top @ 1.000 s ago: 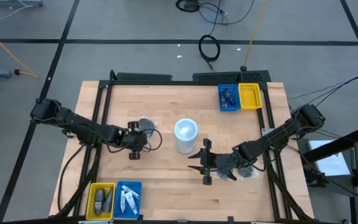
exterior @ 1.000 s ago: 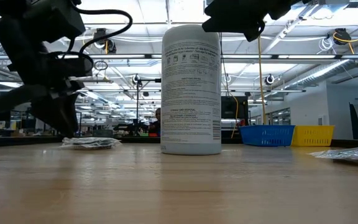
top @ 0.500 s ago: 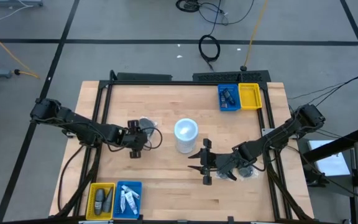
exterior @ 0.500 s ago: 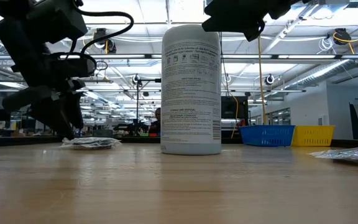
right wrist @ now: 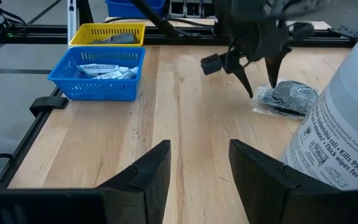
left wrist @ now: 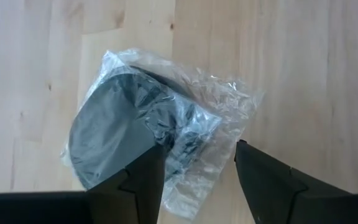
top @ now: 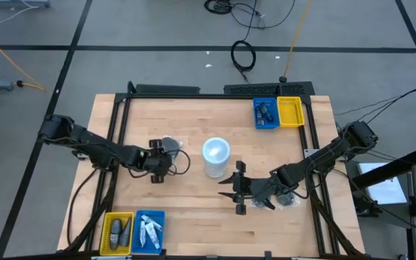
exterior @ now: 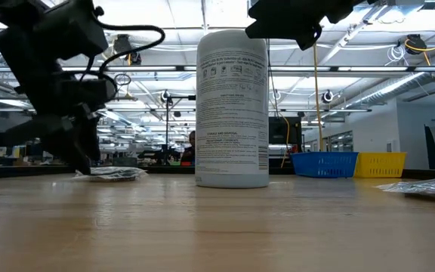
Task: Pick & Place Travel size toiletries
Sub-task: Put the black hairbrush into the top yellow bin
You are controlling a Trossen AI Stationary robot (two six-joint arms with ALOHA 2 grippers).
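Note:
A dark grey flat disc (left wrist: 107, 137) sits in a crinkled clear plastic bag (left wrist: 216, 106), which lies flat on the table left of the white cylinder (top: 170, 146). My left gripper (left wrist: 197, 152) is open and points down just over the bag's near side (right wrist: 261, 87); I see no touch. My right gripper (top: 234, 190) is open and held above the table, near the cylinder's near-right side. A second bagged item (top: 290, 201) lies under the right arm, partly hidden.
The tall white cylinder (top: 216, 157) stands mid-table between the arms. Blue (top: 266, 114) and yellow (top: 289, 111) trays sit at the far right edge. A yellow tray (top: 118, 231) with dark bottles and a blue tray (top: 149, 231) with white tubes sit at the near left.
My left gripper has come down a little and shifted slightly toward the bagged disc, opening wider. The bag and my right arm have kept still.

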